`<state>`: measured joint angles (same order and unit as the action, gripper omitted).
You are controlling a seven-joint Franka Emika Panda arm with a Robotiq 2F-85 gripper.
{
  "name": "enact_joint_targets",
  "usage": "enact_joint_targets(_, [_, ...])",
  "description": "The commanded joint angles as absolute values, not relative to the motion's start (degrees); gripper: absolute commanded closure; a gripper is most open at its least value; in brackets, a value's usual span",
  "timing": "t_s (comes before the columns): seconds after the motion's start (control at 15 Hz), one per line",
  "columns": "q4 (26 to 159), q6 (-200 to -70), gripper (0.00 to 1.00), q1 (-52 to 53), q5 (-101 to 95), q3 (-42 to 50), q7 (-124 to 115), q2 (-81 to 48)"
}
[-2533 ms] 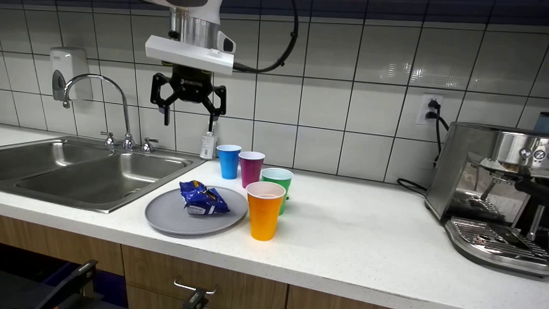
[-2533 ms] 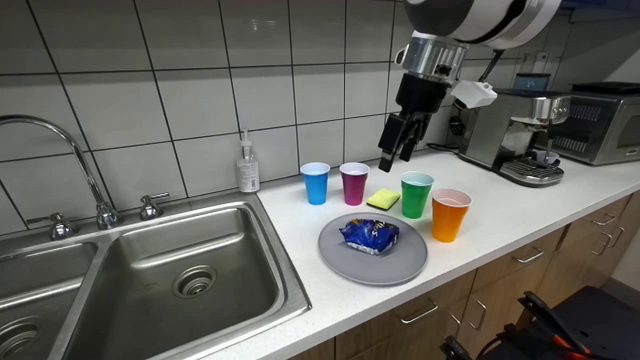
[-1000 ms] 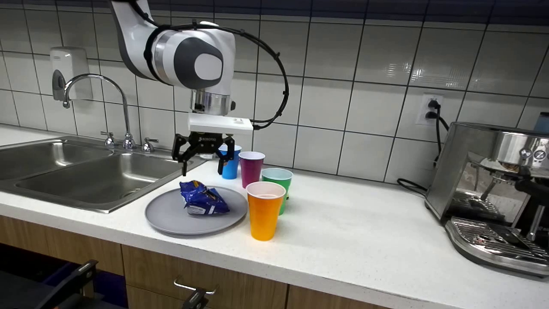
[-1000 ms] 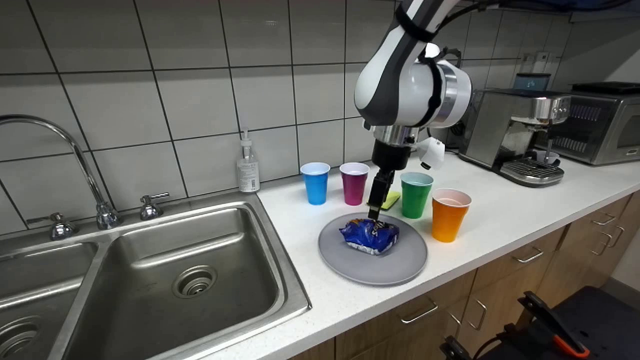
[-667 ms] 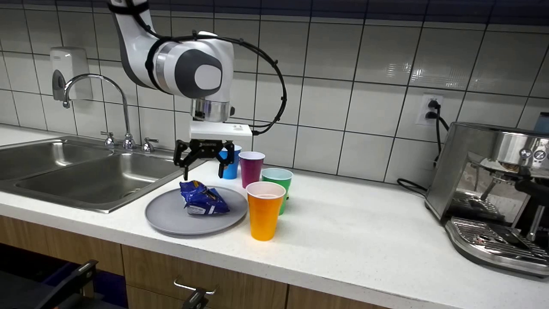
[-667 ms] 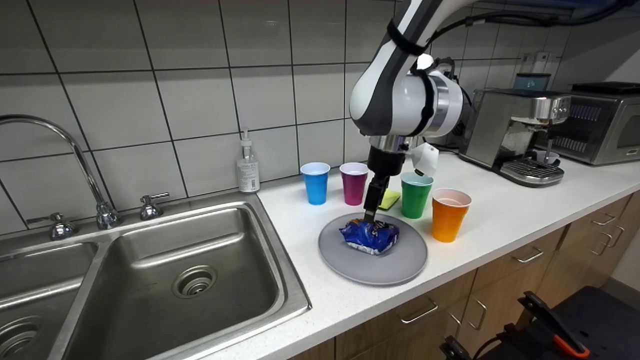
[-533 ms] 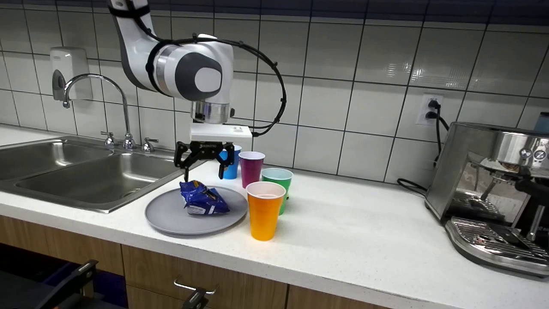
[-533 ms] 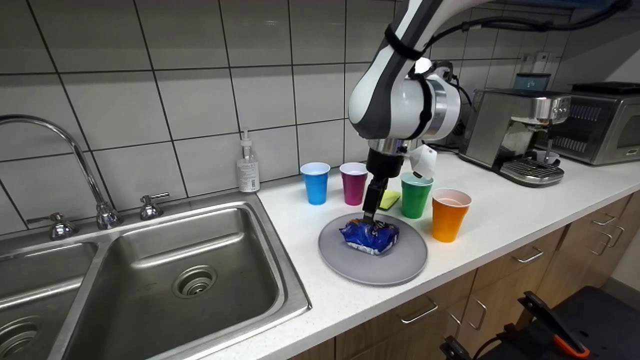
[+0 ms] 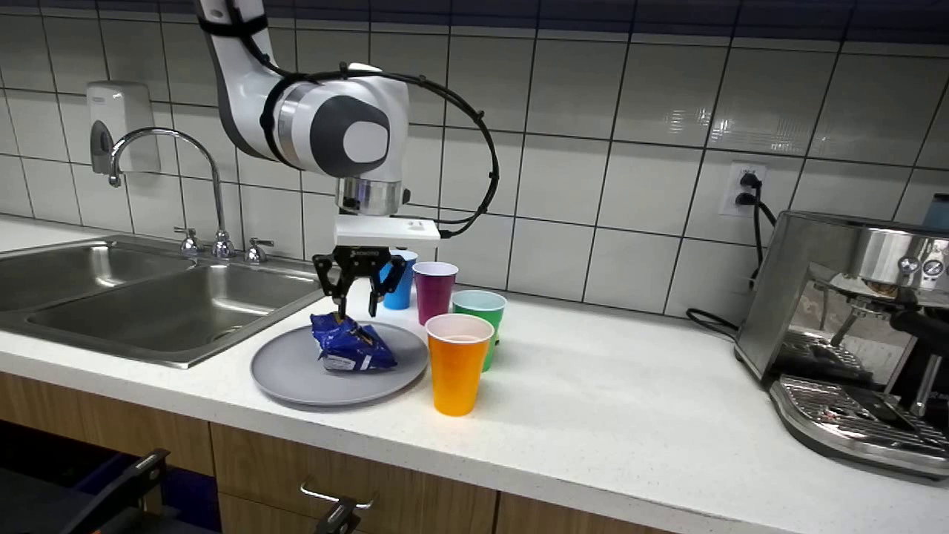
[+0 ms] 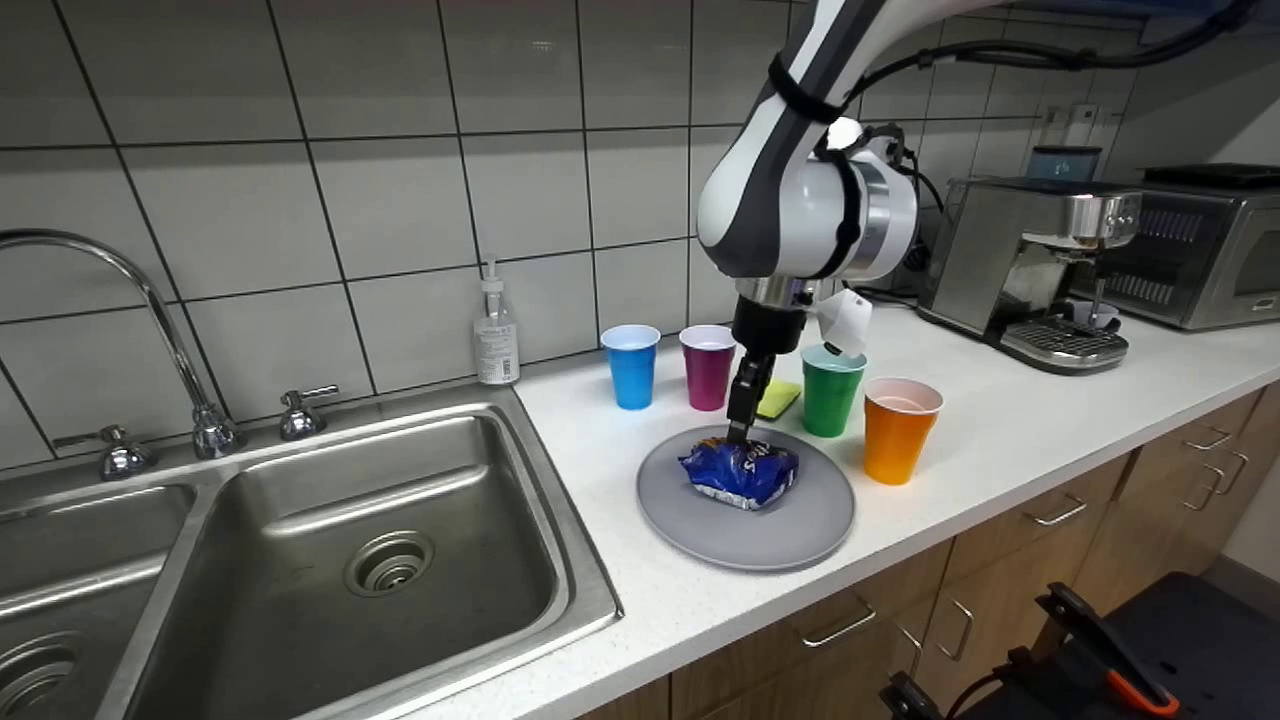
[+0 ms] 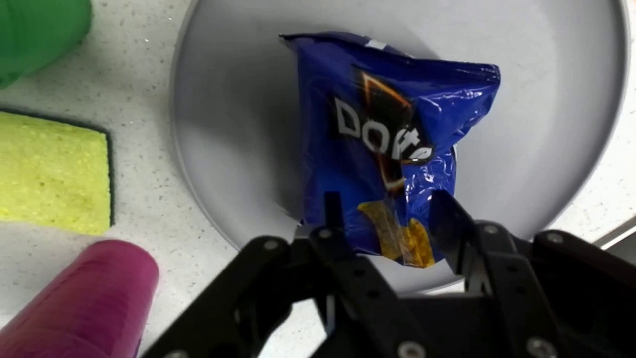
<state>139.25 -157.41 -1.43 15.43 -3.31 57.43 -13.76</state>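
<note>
In an exterior view, black two-finger gripper points down just over a crumpled blue foil chip bag, fingers apart; bag lies on a round grey plate near the front edge of the white worktop. In an exterior view, yellow sponge sits behind the plate, between magenta plastic cup and green plastic cup. Wrist view: bag's end shows between the fingers, can't tell if touching.
</note>
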Motion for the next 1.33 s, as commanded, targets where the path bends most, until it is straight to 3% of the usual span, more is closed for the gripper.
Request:
enact_joint_targets(0.0, [138.8, -158.3, 0.31, -3.2, 12.8, -4.5, 56.2, -14.3])
enact_joint_targets(0.13, [138.9, -158.1, 0.35, -3.4, 11.9, -4.5, 55.9, -14.2])
enact_joint_targets(0.47, [139.0, -158.3, 0.01, -3.4, 10.1, -4.5, 55.2, -14.7])
enact_joint_targets(0.87, [138.8, -158.2, 0.00, -3.4, 8.8, -4.5, 53.9, -15.6])
enact_joint_targets(0.93, [138.8, -158.2, 0.25, -3.4, 8.9, -4.6, 54.0, -15.7])
enact_joint_targets(1.07, [138.7, -158.0, 0.34, -3.5, 8.9, -4.7, 53.8, -15.7])
enact_joint_targets(1.27, [138.7, -157.9, 0.60, -3.6, 9.0, -4.8, 53.5, -15.6])
